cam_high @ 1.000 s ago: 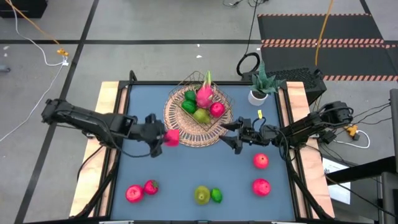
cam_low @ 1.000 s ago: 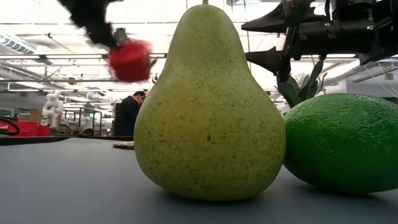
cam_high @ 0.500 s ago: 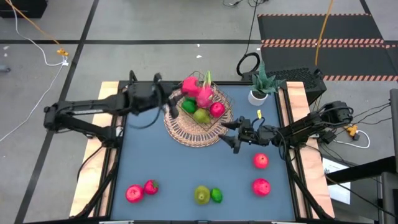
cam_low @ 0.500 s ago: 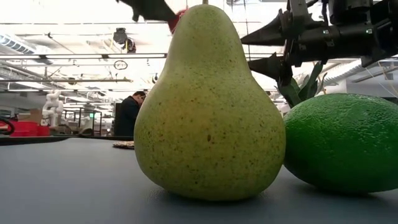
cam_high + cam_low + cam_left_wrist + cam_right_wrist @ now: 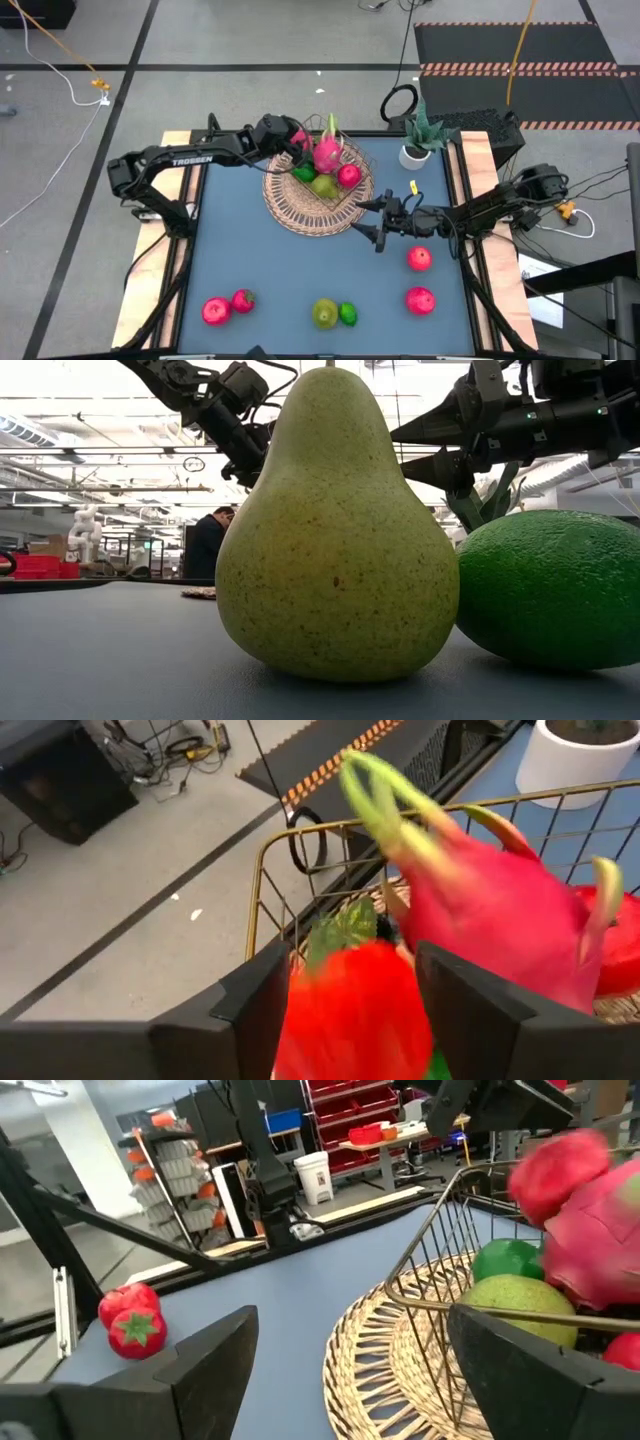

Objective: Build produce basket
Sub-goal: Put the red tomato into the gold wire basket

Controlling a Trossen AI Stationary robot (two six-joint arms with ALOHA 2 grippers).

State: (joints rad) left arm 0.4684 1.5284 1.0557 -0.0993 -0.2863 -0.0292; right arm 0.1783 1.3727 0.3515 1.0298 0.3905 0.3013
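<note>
The basket [image 5: 318, 195] sits toward the far middle of the blue counter [image 5: 250, 260], its wire frame rising over the woven rim. Inside it lie a pink dragon fruit [image 5: 328, 152] with green tips, a green fruit [image 5: 304, 172], a yellow-green pear [image 5: 324, 186] and a red round fruit [image 5: 348, 176].

The left gripper [image 5: 296, 140] hangs over the basket's far left edge. In the left wrist view a red fruit [image 5: 352, 1015] with a green leafy top sits between its two dark fingers [image 5: 250, 1010], just beside the dragon fruit; the fingers stand partly apart, and whether they clamp the fruit cannot be told.

The right gripper [image 5: 378, 222] hovers just off the basket's right rim, fingers spread wide and holding nothing.

Near the front edge lie a second pear [image 5: 325, 313] touching a lime [image 5: 347, 314], two red fruits at the left [image 5: 227, 307] and two at the right [image 5: 419, 279]. A small white pot [image 5: 415, 154] with a plant stands at the far right.
</note>
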